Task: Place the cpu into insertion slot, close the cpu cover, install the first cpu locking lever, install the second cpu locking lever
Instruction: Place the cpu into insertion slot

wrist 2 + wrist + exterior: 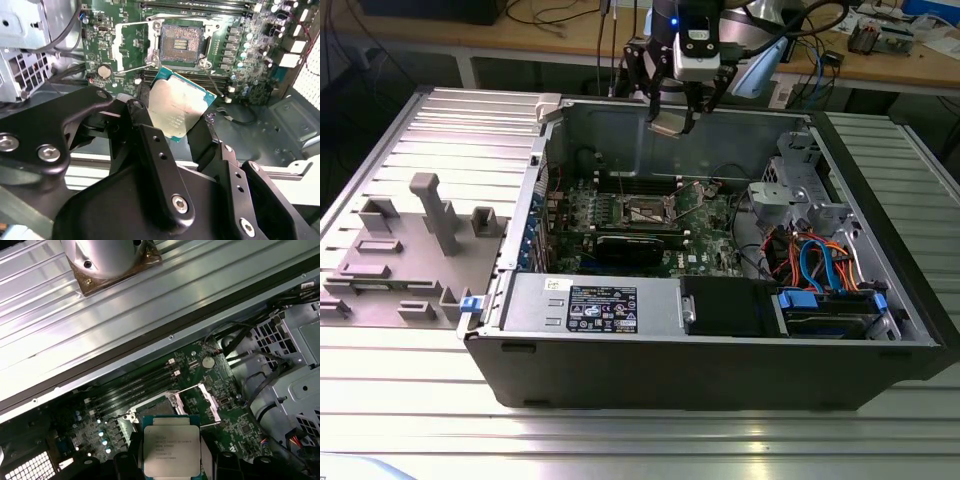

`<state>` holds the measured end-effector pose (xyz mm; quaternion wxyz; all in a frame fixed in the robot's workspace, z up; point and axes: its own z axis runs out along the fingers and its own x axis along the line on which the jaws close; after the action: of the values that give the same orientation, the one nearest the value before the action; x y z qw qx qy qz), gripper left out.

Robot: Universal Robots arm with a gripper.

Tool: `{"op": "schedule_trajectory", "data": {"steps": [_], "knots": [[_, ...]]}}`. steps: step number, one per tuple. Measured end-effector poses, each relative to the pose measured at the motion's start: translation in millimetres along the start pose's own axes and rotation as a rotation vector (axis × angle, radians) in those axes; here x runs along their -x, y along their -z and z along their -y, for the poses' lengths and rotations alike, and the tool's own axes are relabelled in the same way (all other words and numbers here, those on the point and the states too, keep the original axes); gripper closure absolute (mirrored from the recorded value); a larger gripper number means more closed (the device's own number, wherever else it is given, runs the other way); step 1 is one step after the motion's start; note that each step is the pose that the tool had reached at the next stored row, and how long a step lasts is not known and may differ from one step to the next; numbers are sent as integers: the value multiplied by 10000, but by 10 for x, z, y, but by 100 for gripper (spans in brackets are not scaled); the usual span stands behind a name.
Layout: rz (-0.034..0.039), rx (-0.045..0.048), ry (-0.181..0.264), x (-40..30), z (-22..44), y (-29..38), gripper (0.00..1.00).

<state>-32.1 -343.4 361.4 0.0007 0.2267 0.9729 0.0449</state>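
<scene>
My gripper hangs above the far wall of the open computer case, shut on the cpu. In both wrist views the cpu is a silvery-beige square with a green edge, clamped by its sides between the black fingers. The insertion slot lies open and empty on the green board, well below the chip. Beside the slot the cpu cover stands swung up. Two thin wire levers are raised beside the socket.
A black graphics card lies just in front of the socket. A labelled power supply and a drive cage with blue and orange cables fill the case's near side. A grey fixture sits on the ribbed table at the exterior view's left.
</scene>
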Motion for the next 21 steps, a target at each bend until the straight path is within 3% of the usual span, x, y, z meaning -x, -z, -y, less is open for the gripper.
{"op": "schedule_trajectory", "data": {"steps": [21], "knots": [[37, 9, -430, 0, 0, 0, 46]]}}
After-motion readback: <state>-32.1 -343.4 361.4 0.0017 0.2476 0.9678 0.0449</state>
